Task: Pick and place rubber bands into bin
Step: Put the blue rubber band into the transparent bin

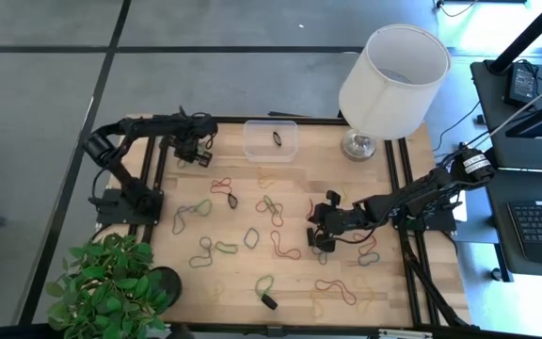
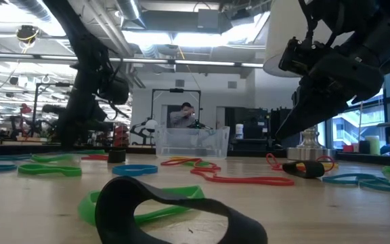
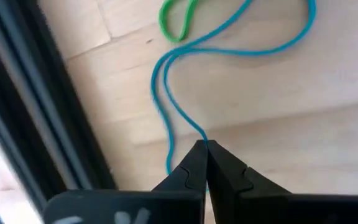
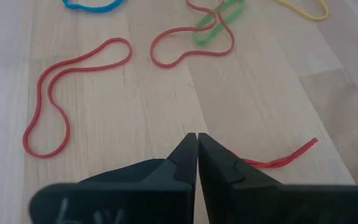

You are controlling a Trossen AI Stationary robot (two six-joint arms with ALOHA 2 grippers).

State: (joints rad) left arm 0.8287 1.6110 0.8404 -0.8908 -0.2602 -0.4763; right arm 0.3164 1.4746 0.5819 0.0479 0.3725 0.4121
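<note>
Your right end effector (image 1: pixel 321 229) sits low over mid-worktop (image 1: pixel 233 282), fingers (image 4: pixel 185 158) pressed together on a red band (image 4: pixel 278 160) trailing out beside them. Your left end effector (image 1: pixel 189 151) moves at the worktop's far left edge, tips closed on a blue band (image 3: pixel 185 81). Rubber bands (image 1: pixel 271 209) lie scattered over the wood. The clear bin (image 1: pixel 271 139) stands at the far edge beside the lampshade (image 1: pixel 393 77), one dark band (image 1: pixel 278 138) inside.
</note>
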